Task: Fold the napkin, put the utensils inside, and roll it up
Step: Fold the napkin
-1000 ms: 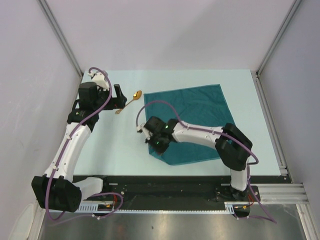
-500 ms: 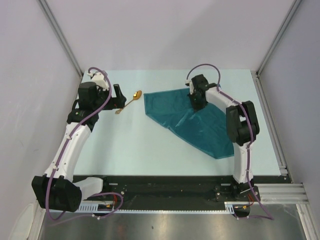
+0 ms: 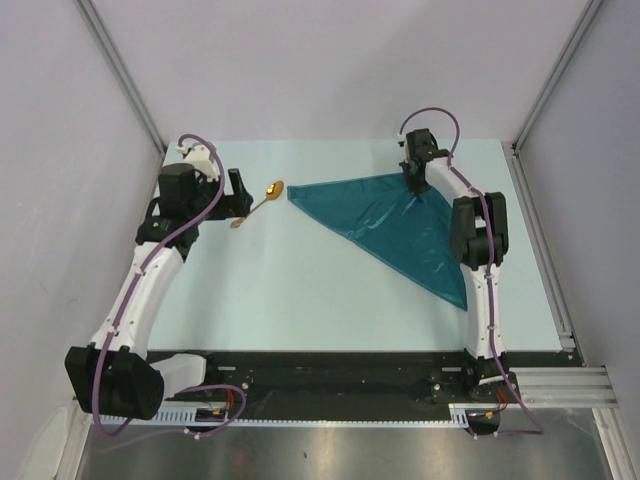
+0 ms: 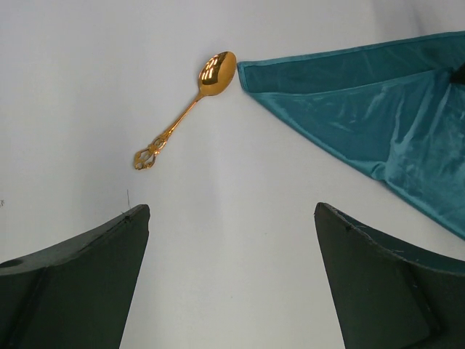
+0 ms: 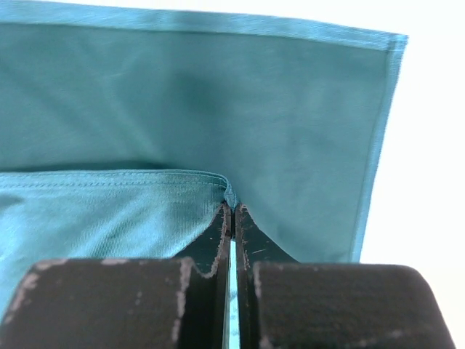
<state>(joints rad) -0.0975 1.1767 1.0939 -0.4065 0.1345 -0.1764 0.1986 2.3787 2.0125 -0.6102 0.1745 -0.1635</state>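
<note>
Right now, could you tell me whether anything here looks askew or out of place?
Nothing is spilled or damaged. The napkin lies folded into a triangle, but the corner pinched by the right end effector sits short of the lower layer's corner, so edges are misaligned. The spoon lies slanted beside the napkin's left tip.

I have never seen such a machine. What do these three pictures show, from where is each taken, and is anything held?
These are two robot arms bolted at the near edge of a pale table. The wide picture looks down from above and behind them. The other two come from wrist cameras, so the dark shapes at the bottom are each arm's own fingers. On the table lie a teal napkin, folded into a triangle, and a gold spoon beside its left corner. The right gripper is shut on a napkin corner. The left gripper is open and holds nothing.
</note>
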